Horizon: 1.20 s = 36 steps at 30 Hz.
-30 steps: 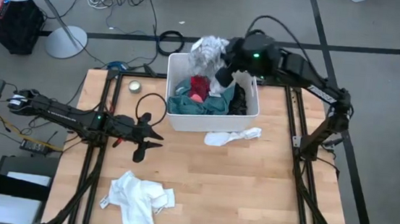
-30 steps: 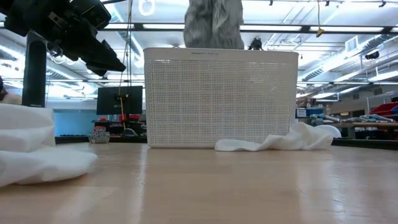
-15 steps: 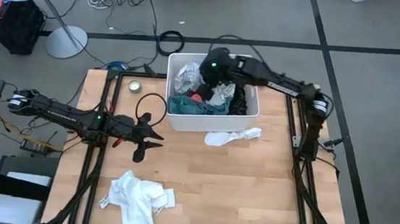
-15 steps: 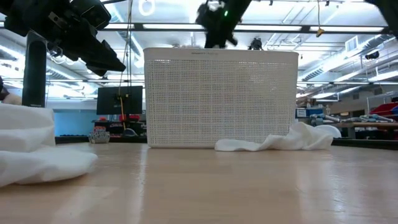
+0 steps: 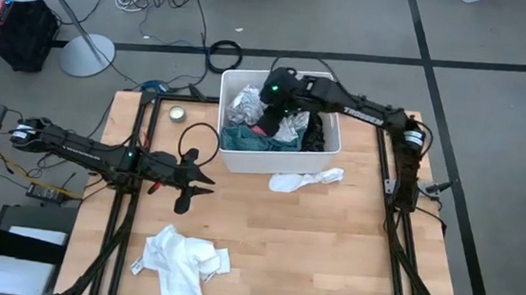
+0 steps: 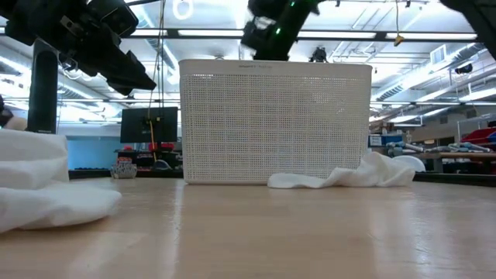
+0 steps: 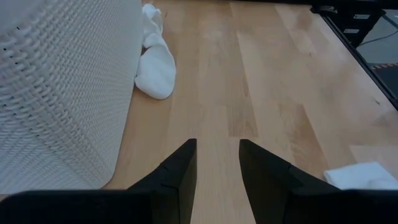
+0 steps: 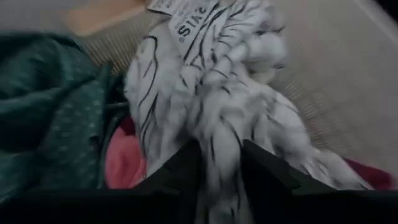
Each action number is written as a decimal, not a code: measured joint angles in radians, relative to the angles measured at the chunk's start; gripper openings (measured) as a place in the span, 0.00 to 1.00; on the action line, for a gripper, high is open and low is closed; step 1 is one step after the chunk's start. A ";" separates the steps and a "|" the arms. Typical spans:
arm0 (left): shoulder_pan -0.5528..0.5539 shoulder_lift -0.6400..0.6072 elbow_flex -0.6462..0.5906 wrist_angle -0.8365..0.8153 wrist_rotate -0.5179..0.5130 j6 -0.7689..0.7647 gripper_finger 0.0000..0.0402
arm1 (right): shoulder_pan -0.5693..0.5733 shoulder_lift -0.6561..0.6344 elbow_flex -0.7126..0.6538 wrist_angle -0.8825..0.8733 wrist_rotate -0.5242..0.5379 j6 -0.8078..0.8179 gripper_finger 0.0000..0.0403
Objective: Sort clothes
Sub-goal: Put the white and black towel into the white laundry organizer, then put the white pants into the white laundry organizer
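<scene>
While one sock (image 5: 306, 180) lies out, one bin (image 5: 325, 148) holds clothes.

The leaf-print garment (image 8: 211, 93) bears a white tag (image 8: 189, 15) whose blurred print can only partly be read.

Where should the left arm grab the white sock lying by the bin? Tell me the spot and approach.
Probably at the sock's narrow middle, coming straight down from above. It lies flat and stretched out on the table beside the bin, so the fingers should straddle it across its width. The left gripper hangs open, away from it.
</scene>
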 joint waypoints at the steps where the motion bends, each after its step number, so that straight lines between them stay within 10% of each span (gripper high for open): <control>1: 0.000 0.000 0.000 -0.002 0.000 0.000 0.31 | 0.000 -0.017 0.001 -0.007 0.000 0.005 0.30; 12: 0.000 0.000 0.000 -0.004 0.000 -0.001 0.31 | 0.023 -0.209 0.001 -0.053 0.002 0.037 0.52; 36: 0.000 0.000 0.000 -0.028 0.037 -0.057 0.31 | 0.402 -0.319 0.001 -0.347 0.041 0.155 0.50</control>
